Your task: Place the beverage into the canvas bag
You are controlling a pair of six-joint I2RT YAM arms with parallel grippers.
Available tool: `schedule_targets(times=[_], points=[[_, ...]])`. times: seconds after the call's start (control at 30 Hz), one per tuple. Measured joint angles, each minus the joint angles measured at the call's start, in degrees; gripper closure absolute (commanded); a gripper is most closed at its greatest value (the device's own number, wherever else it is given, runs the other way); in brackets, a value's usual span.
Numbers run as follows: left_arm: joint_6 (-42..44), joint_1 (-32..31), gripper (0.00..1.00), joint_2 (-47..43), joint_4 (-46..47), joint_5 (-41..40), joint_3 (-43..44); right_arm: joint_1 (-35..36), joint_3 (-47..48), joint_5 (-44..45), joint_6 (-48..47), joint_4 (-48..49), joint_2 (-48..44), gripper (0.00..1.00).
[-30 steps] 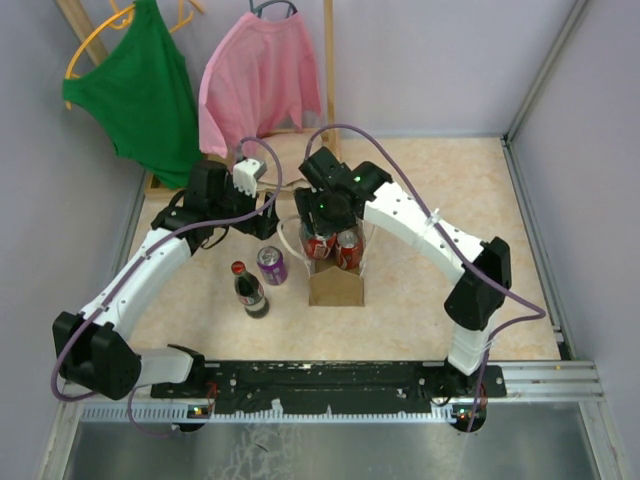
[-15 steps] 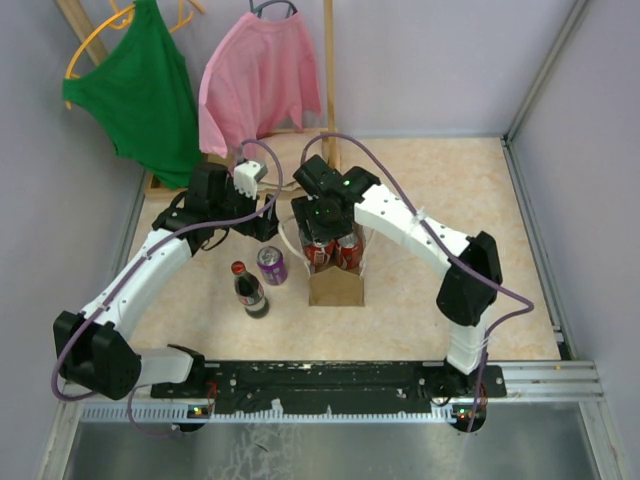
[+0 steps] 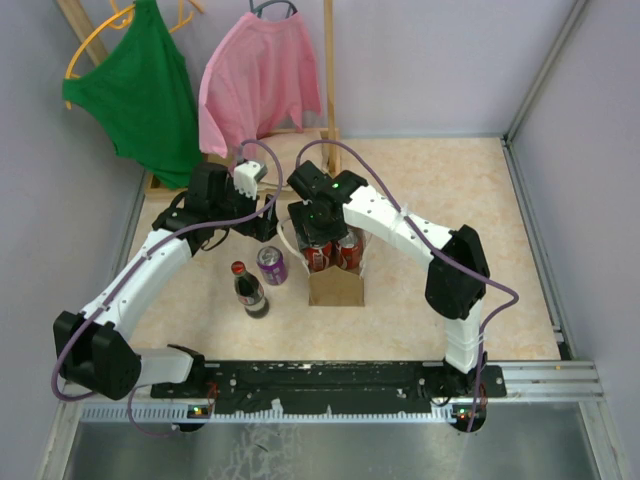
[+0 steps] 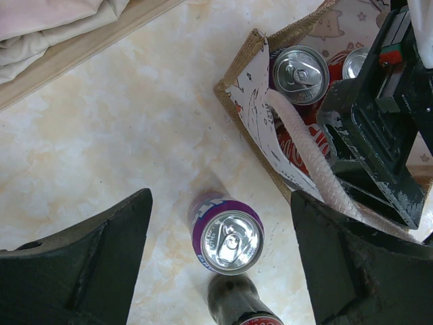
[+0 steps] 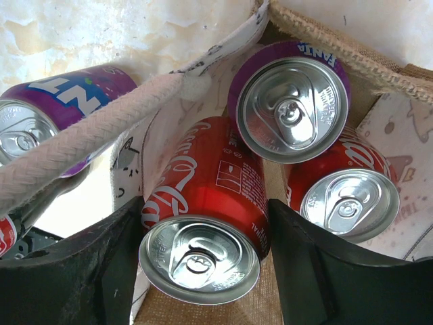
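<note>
My right gripper (image 5: 203,274) pinches the red aluminium cola can (image 5: 203,196), long axis near upright, inside the tan-brown canvas bag (image 5: 379,64) by its rope-handled edge.

Shows coarse, rough tan weave along the rim of the canvas bag (image 5: 379,61), with a smooth, matt printed cloth lining (image 5: 399,135) inside and a thick, fuzzy white braided rope handle (image 5: 81,145). Gleams with bare brushed metal on the lid of the red can (image 5: 203,203), glossy paint down its side. Looks smooth and faintly shiny, marbled like stone, across the table top (image 4: 122,135).
</note>
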Motion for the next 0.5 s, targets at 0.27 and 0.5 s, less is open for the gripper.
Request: schedule_targets(times=[0.27, 0.5], points=[[0.0, 0.0, 0.11, 0.0, 0.0, 0.1, 0.0, -0.4, -0.6, 0.9, 0.0, 1.5, 0.0, 1.00], [0.0, 0.0, 0.11, 0.0, 0.0, 0.1, 0.0, -0.6, -4.0, 1.4, -0.5, 4.0, 0.8, 1.00]])
